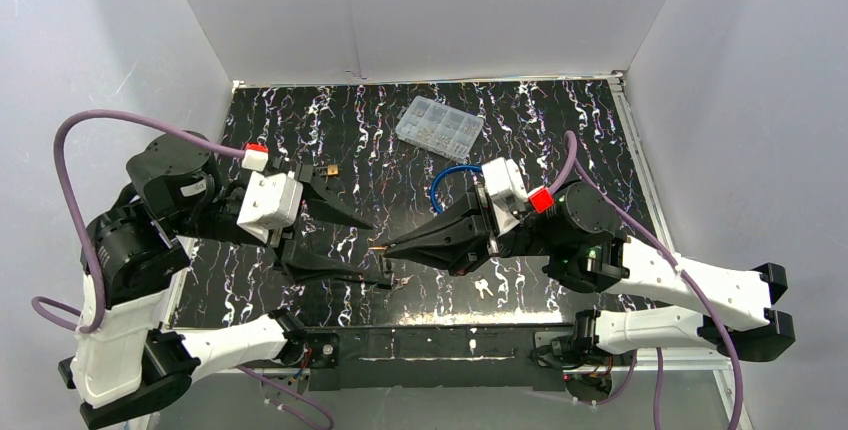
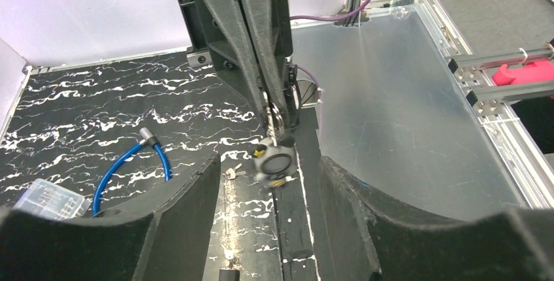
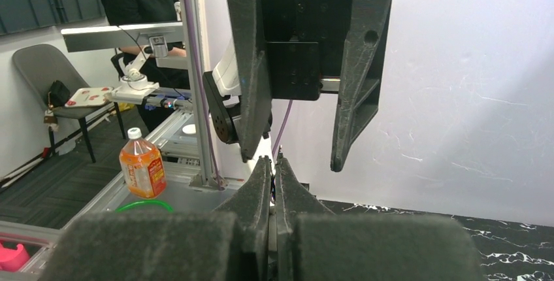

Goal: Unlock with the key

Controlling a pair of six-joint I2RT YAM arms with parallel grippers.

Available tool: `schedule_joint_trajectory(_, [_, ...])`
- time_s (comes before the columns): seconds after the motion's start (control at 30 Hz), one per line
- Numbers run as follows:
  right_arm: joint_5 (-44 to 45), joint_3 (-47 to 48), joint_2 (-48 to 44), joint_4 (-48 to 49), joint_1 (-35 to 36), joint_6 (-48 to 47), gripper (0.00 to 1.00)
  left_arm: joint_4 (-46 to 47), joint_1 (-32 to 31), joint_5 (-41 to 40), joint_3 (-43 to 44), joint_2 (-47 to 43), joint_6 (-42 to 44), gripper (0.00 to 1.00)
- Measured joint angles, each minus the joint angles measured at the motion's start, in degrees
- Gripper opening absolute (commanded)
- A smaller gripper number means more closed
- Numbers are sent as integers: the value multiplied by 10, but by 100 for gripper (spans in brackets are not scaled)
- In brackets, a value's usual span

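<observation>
Padlock (image 2: 274,166) by table edge (image 2: 295,219), framed by parted left tool (image 1: 379,253)

White walls (image 1: 450,10), black marbled tabletop (image 1: 600,130)

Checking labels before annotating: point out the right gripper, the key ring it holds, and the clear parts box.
right gripper (image 1: 388,247), top view, closed fingertips.
key ring (image 2: 277,116), left wrist view, metal loop below the fingertips.
clear parts box (image 1: 438,128), top view, lid centre.

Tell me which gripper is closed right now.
The right gripper: its fingers pinch shut on the key. The left gripper has its fingers well apart, either side of it.
</observation>
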Motion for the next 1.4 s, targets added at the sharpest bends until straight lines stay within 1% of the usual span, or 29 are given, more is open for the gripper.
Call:
schedule_joint_trajectory(0.07, [-2, 5, 2, -7, 0, -2, 1, 5, 0, -8, 0, 2, -4, 47])
schedule_joint_trajectory(0.17, [-6, 9, 5, -13, 0, -7, 1, 15, 0, -16, 0, 5, -13, 32])
schedule_joint_trajectory(0.27, [-6, 12, 9, -20, 0, -14, 1, 18, 0, -19, 0, 9, -19, 27])
schedule_joint_trajectory(0.33, [-4, 12, 10, -21, 0, -17, 1, 19, 0, -16, 0, 12, -23, 21])
schedule_joint_trajectory(0.4, [-2, 12, 10, -21, 0, -21, 1, 19, 0, -10, 0, 13, -26, 13])
schedule_joint_trajectory(0.43, [0, 14, 10, -24, 0, -24, 1, 19, 0, -7, 0, 14, -27, 7])
schedule_joint_trajectory(0.5, [7, 16, 10, -29, 1, -29, 1, 18, 0, -1, 0, 15, -29, 0])
schedule_joint_trajectory(0.67, [16, 23, 12, -42, 5, -43, 1, 11, 1, 2, 5, 16, -26, 0])
schedule_joint_trajectory(0.7, [21, 29, 14, -49, 9, -48, 4, 9, 2, 2, 8, 17, -26, 0])
schedule_joint_trajectory(0.73, [23, 33, 16, -51, 11, -53, 48, 8, 2, 2, 11, 17, -26, 0])
schedule_joint_trajectory(0.77, [32, 37, 17, -57, 16, -61, 56, 8, 3, 2, 11, 16, -25, 0])
schedule_joint_trajectory(0.83, [40, 43, 12, -91, 19, -71, 62, -12, 4, -25, 25, 21, 4, 0])
schedule_joint_trajectory(0.9, [44, 59, -3, -159, 20, -83, 68, -67, 4, -63, 76, 55, 66, 0])
schedule_joint_trajectory(0.97, [65, 81, -39, -247, 20, -107, 68, -117, 4, -87, 109, 77, 118, 0])
schedule_joint_trajectory(1.0, [75, 88, -47, -258, 20, -114, 67, -132, 4, -96, 115, 82, 136, 0])
schedule_joint_trajectory(1.03, [95, 99, -56, -263, 20, -127, 67, -167, 4, -108, 131, 92, 165, 0])
schedule_joint_trajectory(1.1, [119, 110, -52, -261, 20, -145, 65, -190, 4, -118, 138, 95, 185, 0])
schedule_joint_trajectory(1.27, [147, 165, 31, -259, 20, -165, 58, -207, 4, -124, 141, 90, 202, 0])
schedule_joint_trajectory(1.33, [152, 166, 58, -263, 20, -166, 51, -210, 4, -124, 141, 89, 204, 0])
schedule_joint_trajectory(1.37, [155, 166, 73, -267, 20, -166, 45, -211, 4, -125, 141, 87, 206, 0])
schedule_joint_trajectory(1.4, [157, 166, 85, -272, 20, -166, 42, -212, 4, -125, 141, 86, 207, 0])
